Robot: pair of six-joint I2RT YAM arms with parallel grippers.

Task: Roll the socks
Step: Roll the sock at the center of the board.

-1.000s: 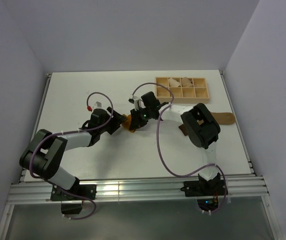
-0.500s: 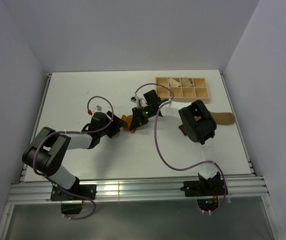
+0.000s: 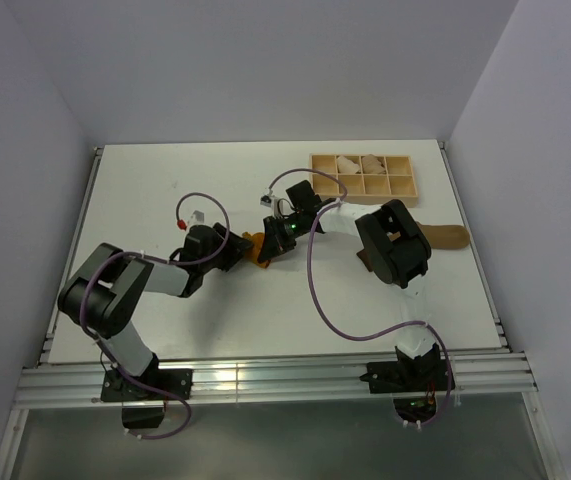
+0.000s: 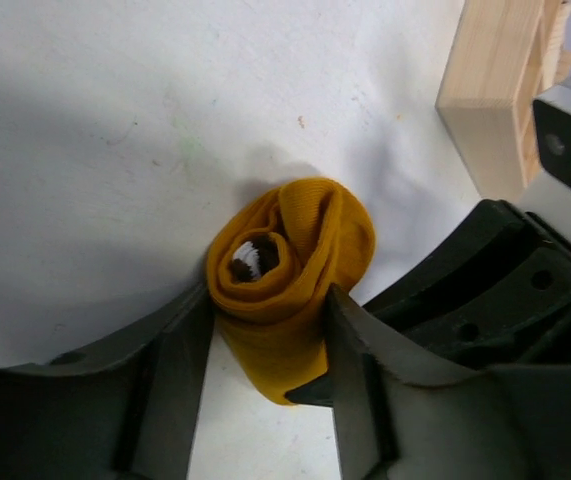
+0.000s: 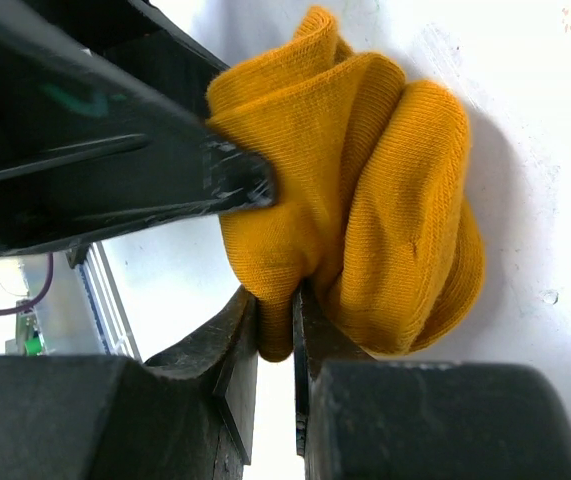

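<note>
The mustard sock point(image 4: 290, 265) lies rolled at the centre of the table point(image 3: 165, 190). The left gripper point(image 4: 268, 305) is closing on the roll, 1 finger at each side. The right gripper point(image 5: 275, 308) pinches a fold of the same roll. The tan sock point(image 3: 451, 237) lies flat, partly under the right arm.

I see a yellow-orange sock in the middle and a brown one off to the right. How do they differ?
The mustard sock is rolled into a bundle; the brown sock lies flat and stretched out. The mustard sock is flanked by the left gripper and pinched at a fold by the right gripper; the brown sock has no gripper on it and lies partly under the right arm. Both rest on the white table.
</note>
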